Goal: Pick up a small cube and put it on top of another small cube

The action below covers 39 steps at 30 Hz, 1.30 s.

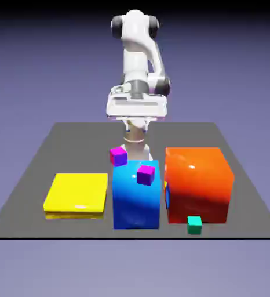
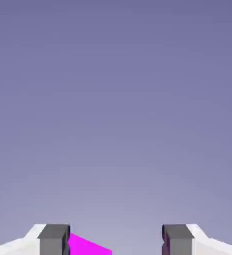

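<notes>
Teal cube (image 1: 194,225) is sitting on the surface (image 1: 62,156) by its near edge, just in front of the big orange block (image 1: 196,184), so no pick or stack done. Claw (image 2: 116,240)'s open, nothing gripped. Grab, lift, stacking all left imo.

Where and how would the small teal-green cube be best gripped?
Probably by two opposite side faces of the small teal-green cube, coming from straight above: it sits flat and upright, its top bare, and the orange block stands close behind, so the pads likely fit best on its left and right faces in the exterior view.
</notes>
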Motion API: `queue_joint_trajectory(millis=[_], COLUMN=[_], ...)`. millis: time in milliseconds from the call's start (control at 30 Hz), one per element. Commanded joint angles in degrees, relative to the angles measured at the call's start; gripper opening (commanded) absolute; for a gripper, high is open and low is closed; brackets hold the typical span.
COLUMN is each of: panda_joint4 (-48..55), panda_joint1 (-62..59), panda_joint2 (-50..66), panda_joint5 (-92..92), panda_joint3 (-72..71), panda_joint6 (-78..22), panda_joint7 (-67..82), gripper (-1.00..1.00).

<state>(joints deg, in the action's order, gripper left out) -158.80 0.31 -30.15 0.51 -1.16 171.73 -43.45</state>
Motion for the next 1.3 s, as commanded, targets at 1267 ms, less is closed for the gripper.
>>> queue_joint_trajectory(millis=[1267], panda_joint4=[71.28], panda_joint1=[-12.23], panda_joint2=[80.99], panda_joint5=[16.36], panda_joint3=[-37.64], panda_joint6=[-73.7], panda_joint7=[-32.18], gripper=[0.0])
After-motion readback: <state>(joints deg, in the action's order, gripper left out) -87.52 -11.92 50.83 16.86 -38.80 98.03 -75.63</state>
